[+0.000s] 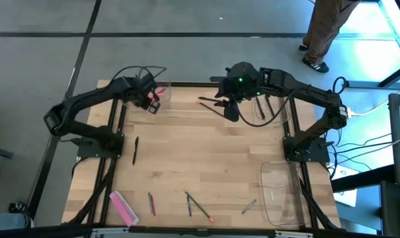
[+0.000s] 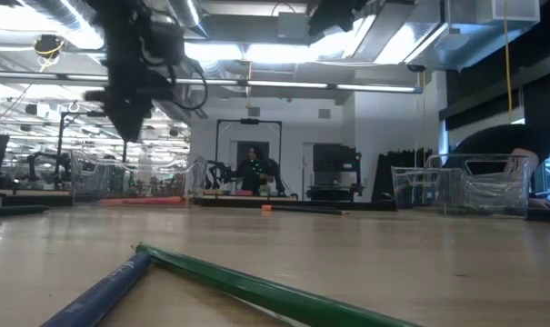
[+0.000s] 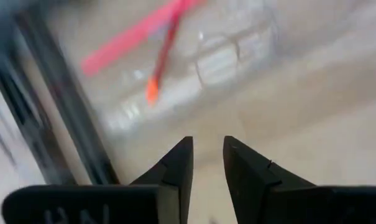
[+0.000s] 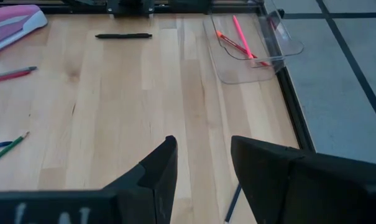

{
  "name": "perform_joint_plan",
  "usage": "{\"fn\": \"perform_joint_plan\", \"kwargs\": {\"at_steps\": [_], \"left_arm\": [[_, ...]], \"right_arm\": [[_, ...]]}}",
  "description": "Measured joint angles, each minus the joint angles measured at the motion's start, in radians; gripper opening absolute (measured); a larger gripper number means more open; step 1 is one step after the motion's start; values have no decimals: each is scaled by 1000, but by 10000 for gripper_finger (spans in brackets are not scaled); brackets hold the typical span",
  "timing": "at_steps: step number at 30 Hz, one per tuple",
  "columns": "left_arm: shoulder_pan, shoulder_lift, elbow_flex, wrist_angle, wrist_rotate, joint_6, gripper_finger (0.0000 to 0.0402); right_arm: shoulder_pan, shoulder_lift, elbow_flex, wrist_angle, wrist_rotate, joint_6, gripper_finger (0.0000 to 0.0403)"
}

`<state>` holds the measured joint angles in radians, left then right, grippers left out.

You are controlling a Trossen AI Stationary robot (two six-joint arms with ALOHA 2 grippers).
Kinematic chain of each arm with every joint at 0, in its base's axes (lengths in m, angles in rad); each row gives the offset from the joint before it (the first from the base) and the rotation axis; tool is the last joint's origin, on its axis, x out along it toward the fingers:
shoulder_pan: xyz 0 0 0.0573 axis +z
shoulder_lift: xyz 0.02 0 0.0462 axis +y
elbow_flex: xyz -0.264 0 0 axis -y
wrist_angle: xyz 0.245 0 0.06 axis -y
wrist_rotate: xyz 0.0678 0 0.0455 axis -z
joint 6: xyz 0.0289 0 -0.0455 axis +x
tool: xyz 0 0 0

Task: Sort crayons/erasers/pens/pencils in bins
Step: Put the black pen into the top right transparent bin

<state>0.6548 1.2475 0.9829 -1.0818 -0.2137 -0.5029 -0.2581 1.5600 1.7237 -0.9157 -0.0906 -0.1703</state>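
High view: left gripper (image 1: 151, 99) over far-left bin (image 1: 162, 90), fingers slightly parted, empty | crayons (image 3: 135, 34) lie in that bin just ahead of it | right gripper (image 1: 230, 106) at table's far middle, fingers apart, empty | one pen (image 4: 123, 36) on table well ahead of right gripper, near pink eraser (image 4: 10, 23)

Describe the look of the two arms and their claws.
Both arms are dark, jointed, with black cables looping off them. The right arm shows a small green light near its claw. The right claw and left claw each have two black, wedge-shaped fingers.
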Motion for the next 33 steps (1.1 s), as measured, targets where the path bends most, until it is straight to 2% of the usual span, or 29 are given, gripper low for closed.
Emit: {"fn": "perform_joint_plan", "kwargs": {"at_steps": [7, 10, 13, 22, 27, 33], "left_arm": [[-187, -75, 0, -214, 87, -356, 81], [-255, -82, 0, -240, 155, -461, 81], [-319, -82, 0, -244, 177, -554, 82], [-432, -69, -20, -250, 194, -739, 82], [-435, -68, -141, -210, 236, -793, 82], [-448, -67, -262, -53, 199, -804, 82]], "right_arm": [[-23, 1, -47, 5, -15, -20, 153], [-33, 2, -89, 5, -15, -19, 153], [-34, 2, -120, 9, -15, -19, 153], [-31, 2, -138, 14, -16, -24, 153], [-31, 2, -138, 14, -16, -25, 153], [-31, 2, -138, 13, -16, -47, 153]]}}
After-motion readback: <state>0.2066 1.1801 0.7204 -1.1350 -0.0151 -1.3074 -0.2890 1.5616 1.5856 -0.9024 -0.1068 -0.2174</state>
